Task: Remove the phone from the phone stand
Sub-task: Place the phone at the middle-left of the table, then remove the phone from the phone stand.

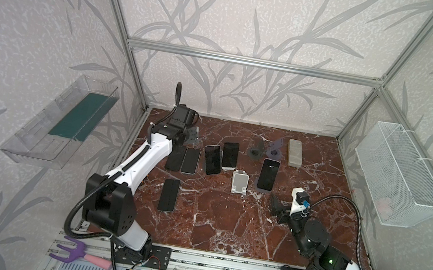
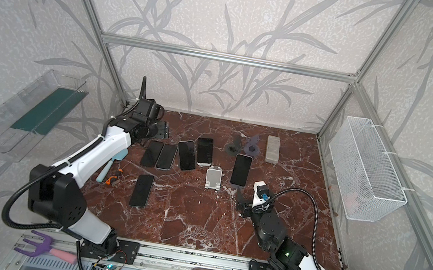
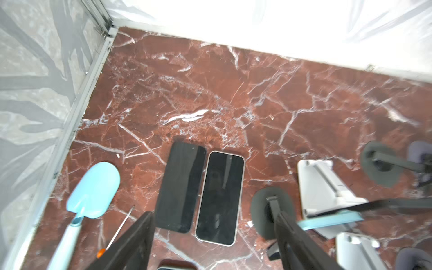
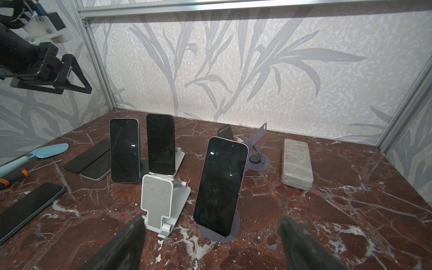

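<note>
Leaning on its stand (image 4: 235,230), the phone (image 4: 221,187) offers edges to the right end effector (image 4: 210,221), spread empty. Left end effector (image 3: 214,214) likewise apart.

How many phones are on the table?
6. Flat black phones: left pair, front phone. Propped upright black phones: middle pair, purple-edged phone. Others may be hidden.

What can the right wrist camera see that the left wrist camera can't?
Only the right wrist view shows the grey block and the dark screen of the pink phone, which stands upright. Only the left wrist view shows the support arm of the white stand, which a phone hides in the right wrist view. Both show the blue shovel, the screwdriver with its orange handle, and two phones lying flat side by side.
</note>
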Controlling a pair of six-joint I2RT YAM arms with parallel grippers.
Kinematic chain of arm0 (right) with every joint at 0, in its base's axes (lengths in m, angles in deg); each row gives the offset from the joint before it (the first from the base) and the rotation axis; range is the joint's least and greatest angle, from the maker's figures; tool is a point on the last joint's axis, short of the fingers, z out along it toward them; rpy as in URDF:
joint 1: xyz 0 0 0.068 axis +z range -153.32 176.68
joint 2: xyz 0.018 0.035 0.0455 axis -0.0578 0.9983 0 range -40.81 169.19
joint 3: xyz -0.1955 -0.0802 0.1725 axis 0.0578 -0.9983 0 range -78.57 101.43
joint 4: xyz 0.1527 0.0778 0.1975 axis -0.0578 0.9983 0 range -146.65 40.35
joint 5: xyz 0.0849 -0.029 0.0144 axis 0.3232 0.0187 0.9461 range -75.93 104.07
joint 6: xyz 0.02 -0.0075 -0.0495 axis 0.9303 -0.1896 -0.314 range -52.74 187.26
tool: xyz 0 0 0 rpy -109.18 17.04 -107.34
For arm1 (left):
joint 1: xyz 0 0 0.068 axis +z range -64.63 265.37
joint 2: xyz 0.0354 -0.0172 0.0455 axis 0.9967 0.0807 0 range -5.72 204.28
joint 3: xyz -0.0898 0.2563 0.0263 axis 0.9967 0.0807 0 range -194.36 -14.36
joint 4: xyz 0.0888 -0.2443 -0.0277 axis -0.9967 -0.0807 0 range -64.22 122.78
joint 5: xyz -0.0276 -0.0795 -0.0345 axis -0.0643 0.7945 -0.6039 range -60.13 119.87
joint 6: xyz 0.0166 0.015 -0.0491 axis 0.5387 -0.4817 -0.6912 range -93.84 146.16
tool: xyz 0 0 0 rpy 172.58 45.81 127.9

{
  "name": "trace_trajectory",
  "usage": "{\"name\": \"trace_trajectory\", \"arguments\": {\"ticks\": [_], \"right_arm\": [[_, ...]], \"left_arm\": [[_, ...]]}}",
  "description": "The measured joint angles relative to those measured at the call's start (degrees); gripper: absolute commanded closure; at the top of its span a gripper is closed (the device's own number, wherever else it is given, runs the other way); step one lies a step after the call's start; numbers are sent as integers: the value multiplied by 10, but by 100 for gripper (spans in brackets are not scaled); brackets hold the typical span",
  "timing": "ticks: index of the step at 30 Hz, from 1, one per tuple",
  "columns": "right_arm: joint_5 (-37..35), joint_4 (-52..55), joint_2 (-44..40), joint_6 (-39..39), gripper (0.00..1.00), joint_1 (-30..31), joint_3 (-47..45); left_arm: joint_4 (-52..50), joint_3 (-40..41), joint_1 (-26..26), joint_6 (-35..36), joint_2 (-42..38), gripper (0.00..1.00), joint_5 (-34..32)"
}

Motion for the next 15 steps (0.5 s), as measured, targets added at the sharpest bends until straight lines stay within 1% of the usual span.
{"name": "trace_trajectory", "arguments": {"ticks": [3, 5, 9, 13, 15], "right_arm": [[-1, -14, -3, 2, 11, 0, -14], [-1, -19, 1, 2, 11, 0, -20], [-2, -29, 16, 3, 11, 0, -20], [-7, -42, 24, 5, 11, 0, -22], [-6, -49, 25, 11, 11, 0, -24]], "left_arm": [[75, 86, -37, -24, -59, 20, -4], [120, 129, -79, -34, -93, 21, -21], [180, 153, -145, -51, -132, 21, -65], [210, 153, -181, -66, -146, 24, -125], [217, 153, -205, -70, -145, 24, -172]]}}
